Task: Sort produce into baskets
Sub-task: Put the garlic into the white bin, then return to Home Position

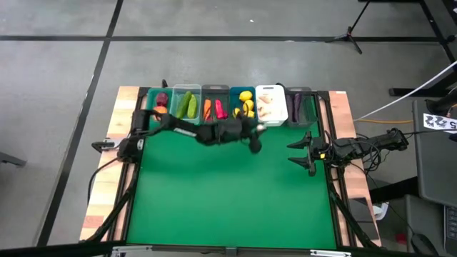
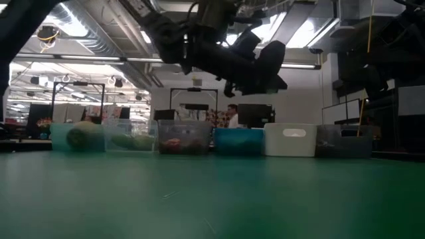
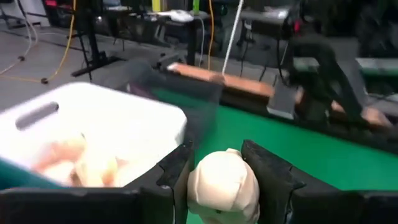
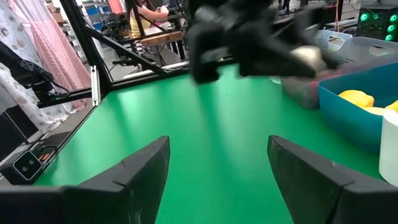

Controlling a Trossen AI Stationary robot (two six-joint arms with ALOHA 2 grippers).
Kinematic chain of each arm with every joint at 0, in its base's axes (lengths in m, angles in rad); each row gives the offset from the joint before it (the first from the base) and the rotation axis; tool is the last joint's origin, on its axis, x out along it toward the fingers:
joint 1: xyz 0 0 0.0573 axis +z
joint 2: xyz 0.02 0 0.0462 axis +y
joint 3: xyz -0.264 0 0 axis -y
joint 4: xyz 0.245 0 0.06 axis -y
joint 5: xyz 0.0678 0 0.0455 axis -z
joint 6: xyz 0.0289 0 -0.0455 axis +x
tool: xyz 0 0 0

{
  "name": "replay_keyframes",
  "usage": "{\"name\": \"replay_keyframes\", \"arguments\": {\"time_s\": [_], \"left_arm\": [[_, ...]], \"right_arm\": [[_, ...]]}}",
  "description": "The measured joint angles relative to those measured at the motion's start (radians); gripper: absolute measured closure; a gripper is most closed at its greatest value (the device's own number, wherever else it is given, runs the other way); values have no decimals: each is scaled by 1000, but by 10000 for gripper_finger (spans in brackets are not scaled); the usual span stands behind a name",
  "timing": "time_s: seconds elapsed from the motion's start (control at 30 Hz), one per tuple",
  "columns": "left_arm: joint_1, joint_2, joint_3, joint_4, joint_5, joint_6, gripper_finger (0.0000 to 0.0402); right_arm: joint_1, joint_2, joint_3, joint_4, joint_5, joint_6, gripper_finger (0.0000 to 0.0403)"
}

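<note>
Garlic (image 3: 222, 185) beside white bin (image 3: 93, 134)

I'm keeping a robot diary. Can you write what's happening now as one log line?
left gripper: shut on garlic, near white bin | right gripper: open, waiting at table's right | green mat

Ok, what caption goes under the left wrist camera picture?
The left gripper carries a whitish garlic next to the white bin of garlic.
</note>
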Motion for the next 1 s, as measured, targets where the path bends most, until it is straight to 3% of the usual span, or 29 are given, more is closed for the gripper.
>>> {"name": "replay_keyframes", "arguments": {"time_s": [0.2,0.5,0.73,1.0], "left_arm": [[106,66,140,-9,149,-16,277],[157,240,372,-56,154,-89,277],[166,286,414,-76,77,-113,275],[187,286,413,-83,124,-85,199]], "right_arm": [[0,0,0,0,0,-3,134],[0,0,0,0,2,-3,134],[0,0,0,-1,2,-1,134],[0,0,0,-2,2,0,134]]}}
